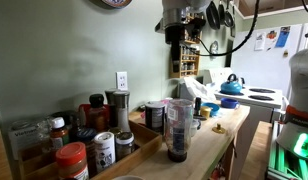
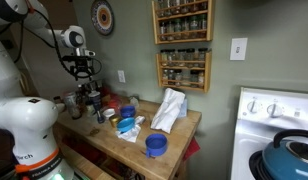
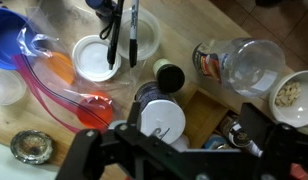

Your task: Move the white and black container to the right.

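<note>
The white and black container (image 3: pixel 169 75) shows from above in the wrist view as a small round black lid with a pale rim, on the wooden counter. In an exterior view the white-lidded can beside it is a squat grey canister (image 1: pixel 154 114) behind the tall tumbler. My gripper (image 3: pixel 166 140) is open and empty, with its fingers wide apart. It hangs high above the counter in both exterior views (image 1: pixel 176 38) (image 2: pixel 86 70), well clear of the container. In the wrist view the container lies just beyond the gap between the fingers.
A dark can with a white lid (image 3: pixel 162 120) stands close to the container. A tall clear tumbler (image 1: pixel 177 128) (image 3: pixel 239 65), a clear tub with black markers (image 3: pixel 94 60), a bowl of nuts (image 3: pixel 292 92) and a wooden tray of spice jars (image 1: pixel 89 140) crowd the counter.
</note>
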`<state>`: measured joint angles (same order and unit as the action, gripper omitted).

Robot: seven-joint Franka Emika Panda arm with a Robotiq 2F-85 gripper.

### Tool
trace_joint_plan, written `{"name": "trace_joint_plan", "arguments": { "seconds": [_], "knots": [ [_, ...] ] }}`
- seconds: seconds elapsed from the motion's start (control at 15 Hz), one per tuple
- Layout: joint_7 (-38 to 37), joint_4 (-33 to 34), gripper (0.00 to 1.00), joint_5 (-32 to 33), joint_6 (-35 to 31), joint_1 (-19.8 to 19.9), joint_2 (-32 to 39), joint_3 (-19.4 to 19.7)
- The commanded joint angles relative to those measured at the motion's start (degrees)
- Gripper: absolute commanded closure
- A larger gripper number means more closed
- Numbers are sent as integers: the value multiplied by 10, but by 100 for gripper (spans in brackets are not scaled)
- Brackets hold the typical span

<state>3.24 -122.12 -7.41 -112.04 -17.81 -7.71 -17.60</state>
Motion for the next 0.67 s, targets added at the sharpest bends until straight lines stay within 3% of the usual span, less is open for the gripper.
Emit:
{"name": "trace_joint_plan", "arguments": {
  "seconds": [0.0,0.07,0.2,0.4,0.6],
  "knots": [
    [-136,0,0,41,-49,0,26,-22],
    [-165,5,0,61,-52,-1,35,-27],
    [-118,3,0,38,-46,-3,25,-19],
    [-123,9,0,42,-58,-8,43,-25],
    [-108,37,0,40,-93,-10,100,-26]
  ]
}}
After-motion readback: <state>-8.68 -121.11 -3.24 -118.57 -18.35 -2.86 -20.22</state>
